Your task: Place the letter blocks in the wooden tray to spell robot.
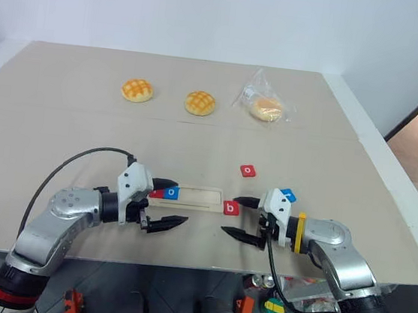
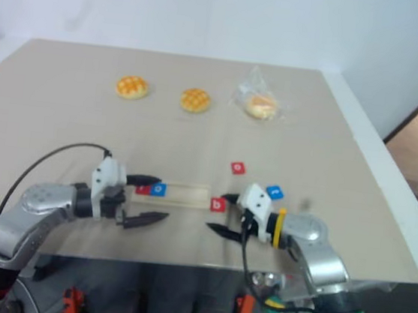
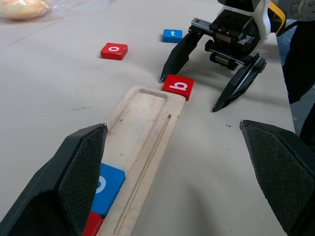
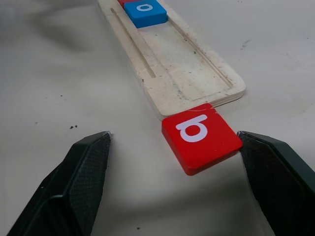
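Observation:
The wooden tray (image 1: 198,197) lies near the table's front, with a red letter block (image 1: 157,193) and a blue "o" block (image 1: 173,192) at its left end. A red "b" block (image 4: 201,132) rests on the table, touching the tray's right end. My right gripper (image 1: 237,218) is open, its tips on either side of that block, gripping nothing. A red "o" block (image 1: 247,171) lies farther back, and a blue "t" block (image 3: 172,35) sits behind my right gripper. Open and empty, my left gripper (image 1: 175,205) hovers at the tray's left end.
Two golden buns (image 1: 137,90) (image 1: 200,103) and a bun in a clear bag (image 1: 264,106) sit far back on the table. The table's front edge (image 1: 197,265) runs just below both grippers. A black cable (image 1: 80,158) loops from my left wrist.

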{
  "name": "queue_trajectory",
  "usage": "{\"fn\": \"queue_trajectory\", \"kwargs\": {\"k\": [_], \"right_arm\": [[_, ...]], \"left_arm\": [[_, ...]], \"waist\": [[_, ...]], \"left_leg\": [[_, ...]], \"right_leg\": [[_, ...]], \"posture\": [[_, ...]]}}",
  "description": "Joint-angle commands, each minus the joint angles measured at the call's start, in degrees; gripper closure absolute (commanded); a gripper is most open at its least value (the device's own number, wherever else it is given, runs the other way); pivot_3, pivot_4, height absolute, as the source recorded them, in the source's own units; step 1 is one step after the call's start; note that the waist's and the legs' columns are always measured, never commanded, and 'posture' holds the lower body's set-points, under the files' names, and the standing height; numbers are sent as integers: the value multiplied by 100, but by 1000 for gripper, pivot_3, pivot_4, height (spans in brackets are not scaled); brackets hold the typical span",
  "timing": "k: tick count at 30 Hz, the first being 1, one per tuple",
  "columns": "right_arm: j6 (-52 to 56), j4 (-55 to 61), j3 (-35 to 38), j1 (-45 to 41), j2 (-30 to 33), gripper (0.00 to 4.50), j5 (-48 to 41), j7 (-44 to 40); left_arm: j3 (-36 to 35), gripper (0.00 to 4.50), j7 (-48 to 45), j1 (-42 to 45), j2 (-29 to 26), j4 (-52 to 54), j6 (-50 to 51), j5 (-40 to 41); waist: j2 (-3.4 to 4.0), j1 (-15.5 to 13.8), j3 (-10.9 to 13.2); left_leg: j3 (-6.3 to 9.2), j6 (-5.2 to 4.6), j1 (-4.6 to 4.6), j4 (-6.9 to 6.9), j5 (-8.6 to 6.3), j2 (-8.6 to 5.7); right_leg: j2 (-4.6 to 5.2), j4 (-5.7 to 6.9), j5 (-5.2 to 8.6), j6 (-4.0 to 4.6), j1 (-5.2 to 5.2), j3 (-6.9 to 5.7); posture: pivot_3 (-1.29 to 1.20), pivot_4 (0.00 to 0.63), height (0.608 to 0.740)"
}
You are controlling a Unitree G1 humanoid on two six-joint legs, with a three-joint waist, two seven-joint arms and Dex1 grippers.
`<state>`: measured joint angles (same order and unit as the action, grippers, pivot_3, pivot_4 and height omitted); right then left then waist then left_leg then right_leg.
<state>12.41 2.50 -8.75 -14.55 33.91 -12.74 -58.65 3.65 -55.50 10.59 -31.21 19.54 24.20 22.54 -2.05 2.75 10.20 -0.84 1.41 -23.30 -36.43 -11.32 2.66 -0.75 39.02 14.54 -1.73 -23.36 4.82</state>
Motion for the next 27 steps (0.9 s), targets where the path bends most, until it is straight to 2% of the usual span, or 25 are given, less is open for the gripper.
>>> {"fn": "queue_trajectory", "kwargs": {"k": [1,5,8,15,20,22,27], "right_arm": [[243,285,-63,121,66,832,63,102],[299,346,-71,162,89,2384,80,114],[322,338,-87,151,88,3201,96,120],[374,380,-9,149,133,3270,70,156],[624,688,326,21,260,3270,-207,185],[805,813,414,-115,383,3270,-355,89],[1102,724,359,-1082,499,3270,-629,-237]], "left_arm": [[110,0,-30,43,-51,39,-183,-46],[137,0,-16,40,-67,8,-216,-47],[143,0,-20,5,-70,30,-240,-55],[138,0,-57,-125,-183,51,-374,-97],[79,0,10,-141,-157,62,-439,-65],[45,0,18,-145,-154,80,-462,-26],[-293,0,110,-252,-201,79,-569,85]], "waist": [[0,2,0],[0,1,0],[0,1,0],[0,-1,0],[0,-2,1],[0,-3,2],[2,32,7]], "left_leg": [[-1,0,0,0,0,0],[0,0,-1,1,0,0],[-3,0,-1,0,0,-1],[-2,0,-1,0,0,0],[-4,0,-1,-2,0,-1],[-8,0,-3,-2,0,-3],[-19,1,-3,1,0,4]], "right_leg": [[0,0,0,0,-1,1],[-1,0,1,1,-1,0],[1,0,1,1,-1,2],[1,-1,2,3,-1,2],[3,-1,6,10,-1,4],[4,-3,9,15,-3,7],[0,-3,-4,1,-12,12]], "posture": [[0,150,740],[0,150,740],[0,150,740],[0,150,740],[0,150,740],[0,150,740],[0,150,740]]}}
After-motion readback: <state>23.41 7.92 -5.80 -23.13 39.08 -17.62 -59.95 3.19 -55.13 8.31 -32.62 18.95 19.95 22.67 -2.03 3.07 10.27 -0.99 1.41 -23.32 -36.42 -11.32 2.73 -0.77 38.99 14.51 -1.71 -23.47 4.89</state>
